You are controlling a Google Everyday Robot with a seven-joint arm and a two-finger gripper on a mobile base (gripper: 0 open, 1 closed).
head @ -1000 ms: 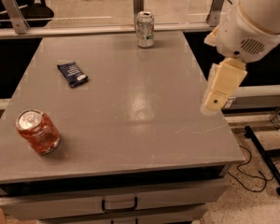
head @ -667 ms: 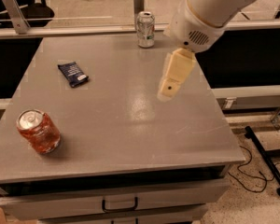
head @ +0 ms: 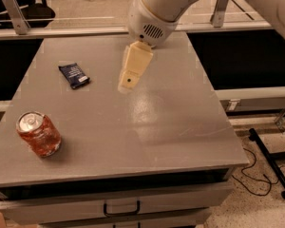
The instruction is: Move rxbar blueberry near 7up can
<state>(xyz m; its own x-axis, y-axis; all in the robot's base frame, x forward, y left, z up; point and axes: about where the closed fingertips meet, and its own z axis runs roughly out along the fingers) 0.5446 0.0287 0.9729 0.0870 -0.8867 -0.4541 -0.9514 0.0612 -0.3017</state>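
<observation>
Over the far middle of the grey table (head: 180, 127), in the single camera view, we see the gripper (head: 127, 83) hanging tilted, its cream-coloured tip pointing down and a little to the left. It is well above the tabletop, with a faint shadow beneath it. We cannot tell whether it is parted or closed, since it shows as one pale block. We see nothing in its hold. The white arm (head: 156, 8) behind it comes in from the far right and covers part of the table's far edge.

To the left of the gripper, we find the rxbar blueberry (head: 74, 75) lying flat on the table, its dark navy wrapper turned at a slant with white print facing up. It is in the far-left part of the top, apart from the gripper and touching nothing else.

At the near-left corner, we see an orange-red translucent can (head: 39, 134) with its silver top towards us. It is well apart from the bar and from the gripper.

Under the near edge of the table we see a drawer front with a dark handle (head: 121, 207). On the floor at the right, a black bar (head: 270, 163) lies beside some thin cables (head: 254, 175). Along the far side a pale rail (head: 61, 31) runs behind the table, with a metal bracket (head: 12, 11) standing on it at the left.
</observation>
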